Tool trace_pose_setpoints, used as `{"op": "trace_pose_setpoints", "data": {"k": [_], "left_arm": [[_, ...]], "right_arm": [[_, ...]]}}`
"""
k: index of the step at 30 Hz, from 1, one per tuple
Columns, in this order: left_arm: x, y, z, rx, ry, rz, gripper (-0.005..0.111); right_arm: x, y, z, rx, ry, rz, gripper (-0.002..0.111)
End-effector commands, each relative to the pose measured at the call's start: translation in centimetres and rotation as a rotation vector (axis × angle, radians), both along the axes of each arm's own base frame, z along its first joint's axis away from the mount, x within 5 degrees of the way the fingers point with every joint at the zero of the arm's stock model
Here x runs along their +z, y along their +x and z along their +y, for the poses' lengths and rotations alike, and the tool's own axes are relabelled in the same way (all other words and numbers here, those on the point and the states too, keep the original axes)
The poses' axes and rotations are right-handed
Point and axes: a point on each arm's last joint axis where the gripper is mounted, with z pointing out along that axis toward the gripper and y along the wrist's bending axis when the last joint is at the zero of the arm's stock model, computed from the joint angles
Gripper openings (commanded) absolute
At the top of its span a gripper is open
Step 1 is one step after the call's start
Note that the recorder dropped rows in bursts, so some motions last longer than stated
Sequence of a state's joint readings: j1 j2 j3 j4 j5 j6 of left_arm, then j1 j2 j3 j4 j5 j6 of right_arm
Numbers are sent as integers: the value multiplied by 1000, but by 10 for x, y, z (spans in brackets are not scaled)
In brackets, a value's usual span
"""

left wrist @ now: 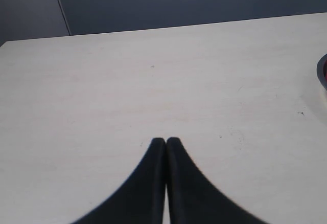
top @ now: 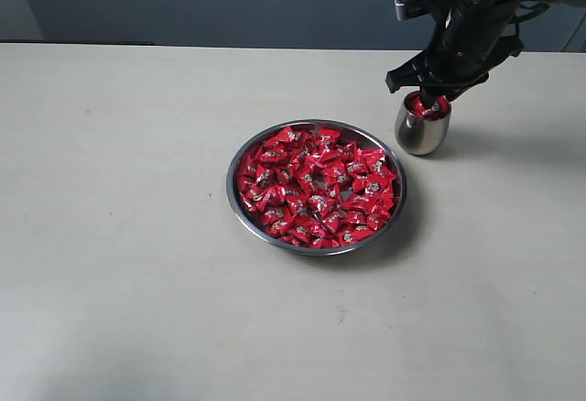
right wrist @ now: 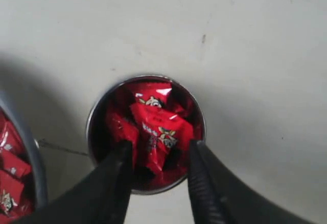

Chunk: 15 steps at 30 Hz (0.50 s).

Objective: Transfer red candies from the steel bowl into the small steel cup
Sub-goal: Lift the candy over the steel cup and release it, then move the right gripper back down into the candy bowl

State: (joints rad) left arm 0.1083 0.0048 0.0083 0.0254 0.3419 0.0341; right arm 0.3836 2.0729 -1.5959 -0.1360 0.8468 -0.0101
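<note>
Though red candies (top: 316, 186) bear pale print, wording unreadable.

Right tool (top: 432, 100) above small steel cup (top: 421, 132)

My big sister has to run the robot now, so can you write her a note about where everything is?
Left fingers: shut, holding nothing, above the table.
Right fingers: open, tips at the cup's mouth, holding nothing.
Cup: beside the bowl, with several red candies inside.
Bowl: mid-table, heaped with red candies.
Done: some candies are in the cup.
Left: many more to carry over from the bowl.
</note>
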Motion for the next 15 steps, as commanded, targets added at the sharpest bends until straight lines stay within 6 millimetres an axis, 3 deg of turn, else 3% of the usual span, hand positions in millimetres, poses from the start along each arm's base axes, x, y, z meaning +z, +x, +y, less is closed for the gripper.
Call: {"op": "trace_pose_setpoints", "data": {"k": [1,8,15], "left_arm": [[4,0,0,1,-1,-21,0],[4,0,0,1,-1,-21,0],[4,0,0,1,-1,-21,0]], "right_arm": [[13,1,-1,3,16,-39,36],[41,-7,3,-32,138,-74,36],[43,-25,37,82,422,88,36]]}}
